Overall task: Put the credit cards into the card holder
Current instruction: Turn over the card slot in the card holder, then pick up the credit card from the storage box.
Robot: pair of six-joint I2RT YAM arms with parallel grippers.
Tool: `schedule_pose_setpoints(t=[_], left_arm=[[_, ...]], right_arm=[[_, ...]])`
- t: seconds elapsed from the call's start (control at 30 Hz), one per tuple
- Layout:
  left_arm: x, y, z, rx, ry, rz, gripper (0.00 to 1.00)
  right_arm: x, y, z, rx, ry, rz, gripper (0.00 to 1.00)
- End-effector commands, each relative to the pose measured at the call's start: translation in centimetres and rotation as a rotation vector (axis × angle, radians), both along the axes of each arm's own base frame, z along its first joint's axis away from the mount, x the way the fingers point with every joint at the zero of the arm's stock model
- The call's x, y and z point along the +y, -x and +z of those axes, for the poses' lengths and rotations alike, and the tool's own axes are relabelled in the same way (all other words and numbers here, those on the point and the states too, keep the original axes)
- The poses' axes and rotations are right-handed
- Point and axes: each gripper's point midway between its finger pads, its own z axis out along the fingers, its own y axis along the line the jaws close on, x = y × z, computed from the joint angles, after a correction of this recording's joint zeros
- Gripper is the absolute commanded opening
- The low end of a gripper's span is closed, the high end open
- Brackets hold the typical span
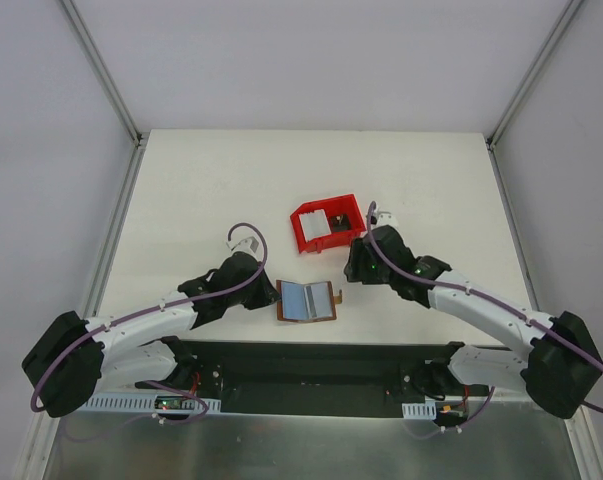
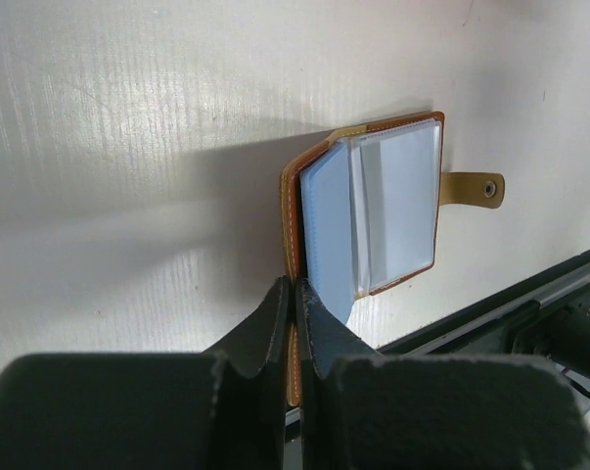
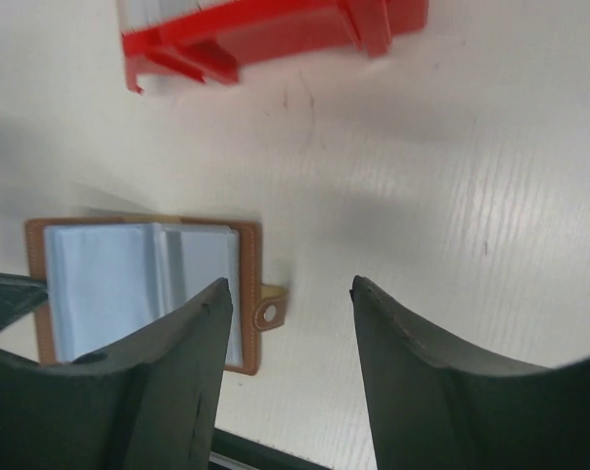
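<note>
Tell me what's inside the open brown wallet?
Pale blue-grey see-through pockets fill the card holder. Whether any card sits inside them cannot be seen.

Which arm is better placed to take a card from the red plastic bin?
Right: the right gripper, open and empty, sits beside the red plastic bin; the left gripper pinches the open brown leather card holder.

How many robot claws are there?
2. The left black claw is pinched on the edge of the open brown leather card holder. The right black claw hangs open beside that holder, near the red plastic bin.
</note>
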Motion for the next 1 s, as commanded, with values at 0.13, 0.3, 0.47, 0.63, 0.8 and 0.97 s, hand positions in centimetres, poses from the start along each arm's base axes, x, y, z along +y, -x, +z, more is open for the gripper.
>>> schedule_pose_setpoints(t=[0.13,0.3,0.47,0.63,0.8,0.97], left_arm=[[-0.7,-1.1,1.6,-0.041,0.016,-0.006,0.0],[-0.6,-1.1,1.6,-0.044,0.012,-0.007,0.0],[-0.5,-1.3,1.6,-0.053,0.003,0.0,0.0],[-0.5,-1.4,1.4,-0.051,-0.006,-0.004,0.0],[-0.5,-1.4,1.2,-0.043,-0.008,-0.005,0.0],[-0.3,-1.4,0.9,-0.032,-0.015,-0.001,0.0]], right_arm=[[3.8,-4.2,6.3,-0.03,-0.113,0.118,0.56],[6.1,-7.7,7.3,-0.009,-0.148,0.182,0.59],[7.0,-11.1,5.7,0.051,-0.137,0.21,0.64],[7.4,-13.9,3.3,0.119,-0.116,0.223,0.69],[8.0,-15.6,1.0,0.187,-0.128,0.245,0.72],[8.3,-16.4,-1.0,0.221,-0.128,0.253,0.73]])
